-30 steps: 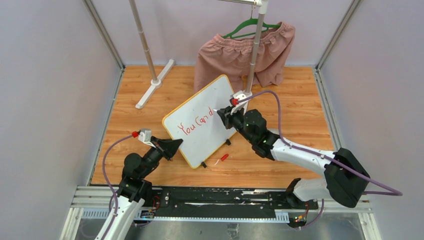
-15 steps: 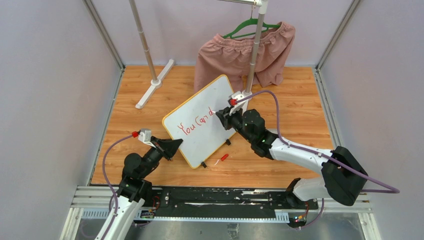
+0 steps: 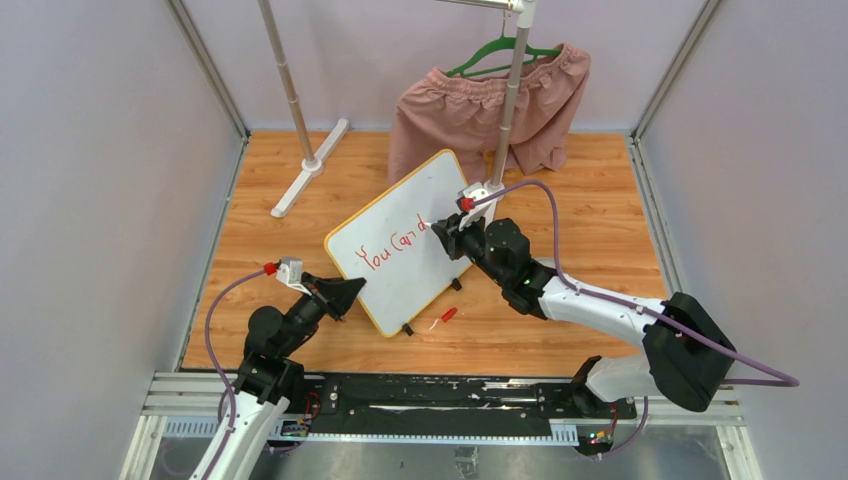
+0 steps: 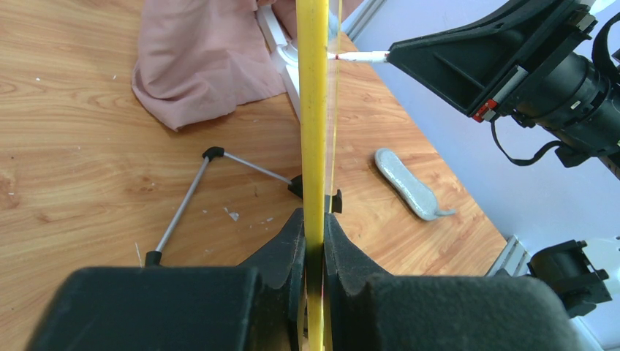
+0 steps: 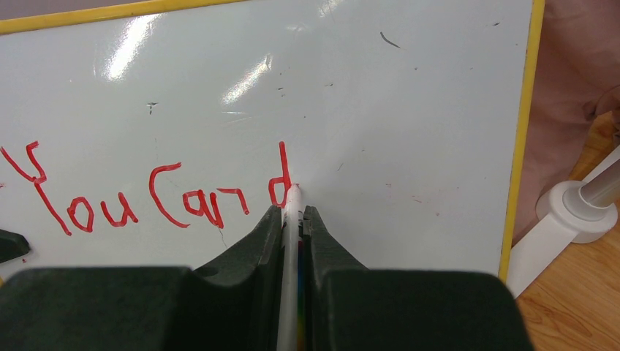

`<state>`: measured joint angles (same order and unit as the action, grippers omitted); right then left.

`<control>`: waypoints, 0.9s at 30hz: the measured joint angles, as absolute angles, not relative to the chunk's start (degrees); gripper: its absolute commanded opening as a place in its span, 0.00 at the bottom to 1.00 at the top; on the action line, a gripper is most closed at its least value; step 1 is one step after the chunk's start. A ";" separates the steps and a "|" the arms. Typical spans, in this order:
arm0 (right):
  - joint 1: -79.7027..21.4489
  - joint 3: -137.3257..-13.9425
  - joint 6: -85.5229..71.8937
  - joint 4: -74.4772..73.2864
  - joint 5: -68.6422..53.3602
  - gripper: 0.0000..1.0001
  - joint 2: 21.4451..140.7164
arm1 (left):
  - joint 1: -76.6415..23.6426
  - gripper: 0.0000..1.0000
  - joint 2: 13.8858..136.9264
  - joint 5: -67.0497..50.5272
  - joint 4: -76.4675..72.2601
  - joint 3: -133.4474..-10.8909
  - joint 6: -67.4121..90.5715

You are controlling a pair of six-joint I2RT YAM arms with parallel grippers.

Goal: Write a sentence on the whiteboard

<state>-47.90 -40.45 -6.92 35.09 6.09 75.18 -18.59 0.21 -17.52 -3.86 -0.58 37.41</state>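
— Whiteboard [image 3: 400,250] where?
— Propped on the table [image 3: 600,200], left gripper [image 4: 314,219] clamped on its yellow edge.
— Right gripper [image 5: 292,208]?
— Clamped on the marker [image 5: 295,194], tip touching the sentence [image 3: 392,249] "You Can d".

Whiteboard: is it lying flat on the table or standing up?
Standing, leaning back. The whiteboard rests on its black feet with a wire prop behind, left gripper jaws clamping its edge.

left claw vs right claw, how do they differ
The left claw clamps the whiteboard by its yellow edge; the right claw pinches a marker, tip on the board. The left claw sits edge-on to it; the right claw faces its written side. Both are shut.
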 measured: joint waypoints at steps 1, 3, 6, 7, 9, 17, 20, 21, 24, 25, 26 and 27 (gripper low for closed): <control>-47.90 -40.45 -6.94 35.09 6.11 0.00 75.18 | -18.59 0.00 0.21 -17.52 -3.86 -0.58 37.41; -47.88 -40.45 -6.92 35.09 6.13 0.00 75.18 | -18.59 0.00 0.21 -17.52 -3.86 -0.58 37.41; -47.86 -40.47 -6.92 35.09 6.24 0.00 75.18 | -18.59 0.00 0.21 -17.52 -3.86 -0.58 37.41; -47.83 -40.53 -6.94 35.07 6.26 0.00 75.18 | -18.59 0.00 0.21 -17.52 -3.86 -0.58 37.41; -47.79 -40.69 -6.92 35.03 6.52 0.00 75.26 | -18.59 0.00 0.21 -17.52 -3.86 -0.58 37.41; -47.07 -40.97 -6.92 35.00 7.16 0.00 75.31 | -18.59 0.00 0.21 -17.54 -3.88 -0.58 37.41; -46.94 -40.97 -6.92 34.96 7.35 0.00 75.31 | -18.59 0.00 0.21 -17.54 -3.88 -0.58 37.41; -46.85 -40.97 -6.92 34.92 7.51 0.00 75.31 | -18.59 0.00 0.21 -17.54 -3.88 -0.58 37.41; -46.70 -40.97 -6.96 34.72 7.60 0.00 75.31 | -18.59 0.00 0.21 -17.54 -3.88 -0.58 37.41; -46.70 -40.97 -6.98 34.68 7.60 0.00 75.31 | -18.59 0.00 0.21 -17.54 -3.88 -0.58 37.41; -46.70 -40.97 -7.07 34.68 7.60 0.00 75.31 | -18.61 0.00 0.21 -17.54 -3.88 -0.58 37.41; -46.70 -40.95 -7.14 34.68 7.60 0.00 75.31 | -18.59 0.00 0.21 -17.54 -3.86 -0.58 37.41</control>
